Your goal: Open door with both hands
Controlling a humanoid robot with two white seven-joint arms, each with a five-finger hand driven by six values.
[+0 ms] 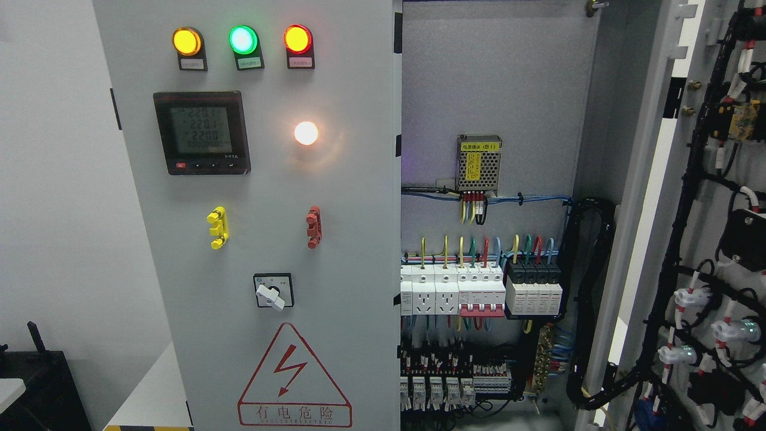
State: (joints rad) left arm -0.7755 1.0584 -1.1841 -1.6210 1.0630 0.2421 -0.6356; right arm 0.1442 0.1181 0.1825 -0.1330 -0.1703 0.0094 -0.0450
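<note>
A grey electrical cabinet fills the head view. Its left door stands closed, with three lit lamps, a digital meter, a white lamp, a yellow and a red handle-like fitting, a rotary switch and a red warning triangle. The right door is swung wide open to the right, and its inner side shows black cable bundles. The cabinet interior is exposed, with a small power supply, rows of breakers and coloured wires. Neither of my hands nor arms appears.
A white wall lies to the left of the cabinet. A dark object sits at the lower left beside a white surface.
</note>
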